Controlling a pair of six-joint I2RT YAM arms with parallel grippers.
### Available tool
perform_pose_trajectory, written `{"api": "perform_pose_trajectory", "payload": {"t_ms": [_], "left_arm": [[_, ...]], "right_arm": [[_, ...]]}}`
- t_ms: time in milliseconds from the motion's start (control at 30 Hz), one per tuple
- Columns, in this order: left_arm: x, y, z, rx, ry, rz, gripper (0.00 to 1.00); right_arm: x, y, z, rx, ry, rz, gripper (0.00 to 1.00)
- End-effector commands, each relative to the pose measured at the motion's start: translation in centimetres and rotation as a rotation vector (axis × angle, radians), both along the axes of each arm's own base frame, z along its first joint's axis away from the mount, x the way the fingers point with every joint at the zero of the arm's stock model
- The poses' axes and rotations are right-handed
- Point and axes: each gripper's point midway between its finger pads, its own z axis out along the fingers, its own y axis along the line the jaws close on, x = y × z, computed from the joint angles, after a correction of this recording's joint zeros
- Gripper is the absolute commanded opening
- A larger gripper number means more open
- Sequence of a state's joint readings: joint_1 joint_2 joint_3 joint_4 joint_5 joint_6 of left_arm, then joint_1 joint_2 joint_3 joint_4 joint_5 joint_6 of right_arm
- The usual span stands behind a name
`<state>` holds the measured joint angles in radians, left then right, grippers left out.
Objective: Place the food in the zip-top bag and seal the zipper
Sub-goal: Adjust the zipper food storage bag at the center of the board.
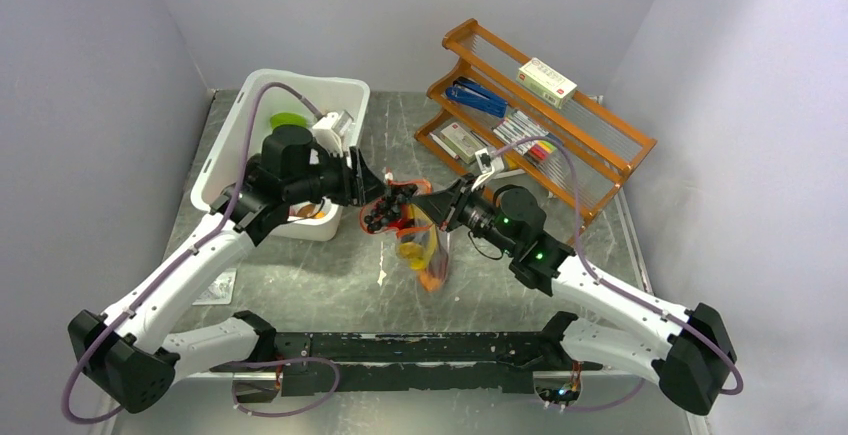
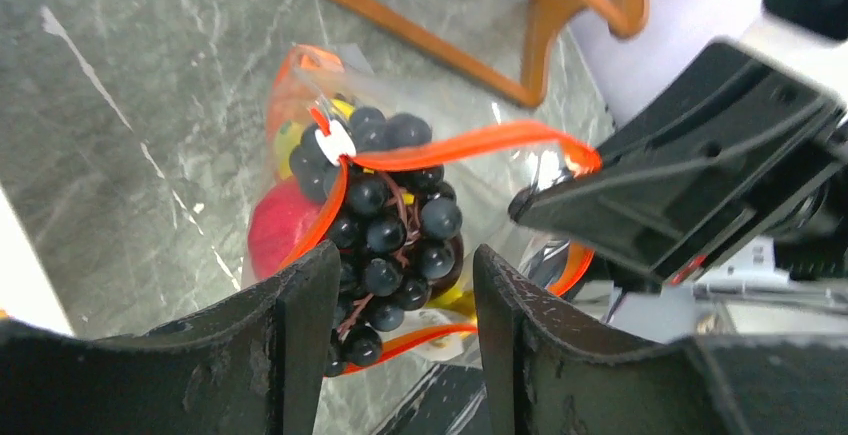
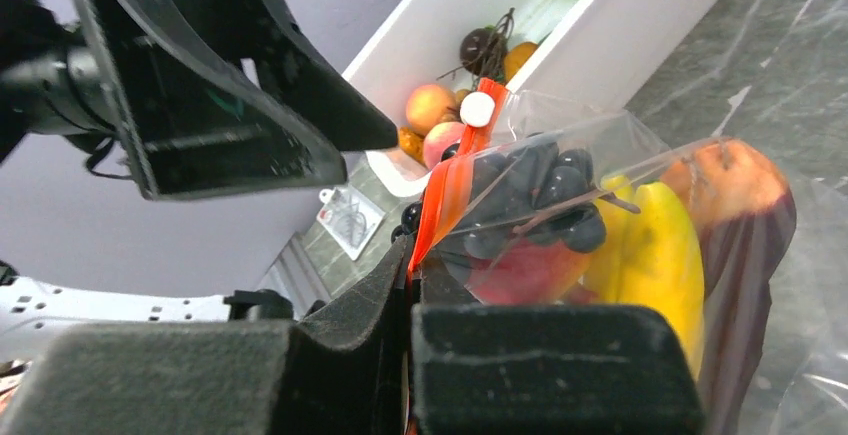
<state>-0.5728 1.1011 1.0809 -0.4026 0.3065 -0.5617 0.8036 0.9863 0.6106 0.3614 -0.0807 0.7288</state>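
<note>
- Top external: the left claw (image 1: pixel 372 183) and the right claw (image 1: pixel 440 207) come in from opposite sides over the middle of the grey marbled surface (image 1: pixel 300 285). The zip-top bag (image 1: pixel 432 255) hangs between them.
- The dark grapes (image 1: pixel 385 213) sit at the bag's mouth, just beside the left claw. Yellow and orange shapes show through the plastic lower down. Whether the bag's bottom touches the surface cannot be told from here.
- A white bin (image 1: pixel 305 77) stands behind the left arm, and a wooden rack (image 1: pixel 600 108) lies at the far right.
- Left wrist: the left claw's fingers (image 2: pixel 300 335) stand apart, with the grapes (image 2: pixel 385 225) showing in the gap between them. Whether either finger touches the bunch cannot be told.
- The zipper (image 2: pixel 470 145) bows open in an orange-red loop around the bunch, with its white slider tab (image 2: pixel 335 141) at the far end. A red fruit (image 2: pixel 272 225) lies inside the plastic, left of the grapes.
- The right claw's black finger reaches the strip from the right.
- Right wrist: the right claw's fingers (image 3: pixel 380 295) are pressed together on the orange-red strip at the bag's mouth, gripping the bag there.
- Inside the bag, the grapes lie nearest the mouth with the red fruit under them. The yellow banana bunch (image 3: pixel 650 245) comes next, and the dark red-brown slab (image 3: pixel 745 245) is deepest.
- Beyond the bag, the white bin holds more toy fruit.
</note>
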Motion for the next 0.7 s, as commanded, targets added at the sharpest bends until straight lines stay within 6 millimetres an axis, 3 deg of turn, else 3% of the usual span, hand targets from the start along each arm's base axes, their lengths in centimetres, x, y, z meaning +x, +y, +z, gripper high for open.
{"api": "perform_pose_trajectory", "payload": {"t_ms": [0,133,367,533,667], "left_arm": [[-3.3,-0.7,-2.4,0.052,-0.006,-0.223,0.50],[-2.4,1.3,-5.2,0.160,0.052,-0.109,0.47],[-1.4,3.4,-6.8,0.244,0.043,0.008,0.47],[-0.8,3.6,-8.2,0.282,0.050,0.024,0.42],[-0.4,2.7,-8.4,0.265,0.036,-0.013,0.40]], "right_arm": [[-1.0,-0.1,2.9,0.093,-0.042,0.052,0.00],[-0.8,-0.2,3.1,0.105,-0.039,0.050,0.00],[-0.6,0.0,3.1,0.101,-0.038,0.062,0.00],[-0.8,0.3,3.3,0.106,-0.037,0.085,0.00],[-1.0,0.5,3.0,0.111,-0.029,0.104,0.00]]}}
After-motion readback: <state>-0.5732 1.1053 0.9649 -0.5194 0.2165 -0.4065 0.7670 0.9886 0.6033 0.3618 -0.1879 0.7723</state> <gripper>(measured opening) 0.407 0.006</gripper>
